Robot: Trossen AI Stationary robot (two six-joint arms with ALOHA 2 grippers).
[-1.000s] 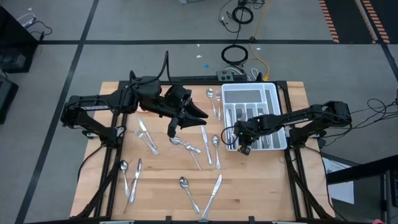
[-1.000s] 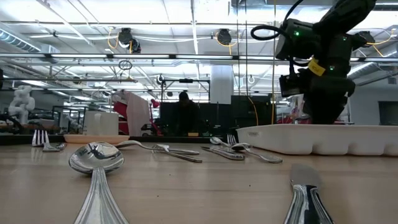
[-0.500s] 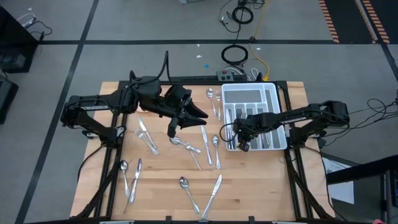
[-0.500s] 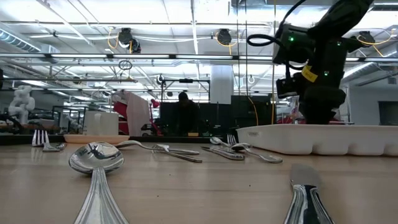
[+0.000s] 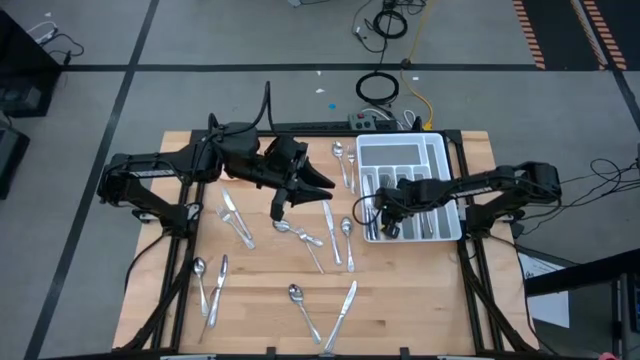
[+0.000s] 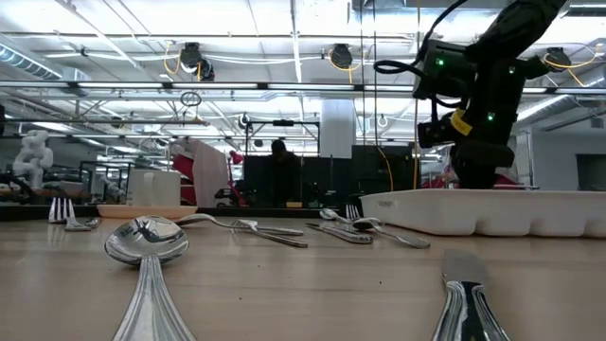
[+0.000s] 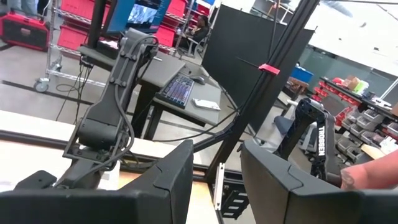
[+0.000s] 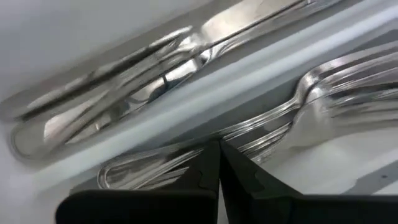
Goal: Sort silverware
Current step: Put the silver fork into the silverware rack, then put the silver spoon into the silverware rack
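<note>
1. My right hand [image 5: 393,228] hangs low over the near end of the white tray [image 5: 437,150], at its left side. Its fingers [image 8: 211,168] are pressed tight together, clenched on nothing.
2. Right under those fingers, forks [image 8: 323,106] lie in 1 slot of the tray, and more silverware [image 8: 155,56] lies in the slot beside it, past a white divider.
3. My left hand [image 5: 322,184] sits raised over the far-left part of the worktop [image 5: 260,290], fingers [image 7: 168,180] parted, and I see nothing between them.
4. Loose silverware is spread over the worktop. A spoon [image 5: 300,305] and a knife [image 5: 343,305] lie at the near edge, and another spoon [image 5: 200,275] and a knife [image 5: 218,285] lie at the near left.
5. In the middle, a knife [image 5: 330,228] and a spoon [image 5: 348,238] lie side by side, with a fork [image 5: 233,222] further left.
6. Farther back, a spoon and a fork [image 5: 342,160] lie just beside the tray's left wall.
7. From worktop height, a spoon bowl [image 6: 144,239] and a knife tip [image 6: 466,284] are nearest, and the tray [image 6: 492,213] stands beyond at the right.
</note>
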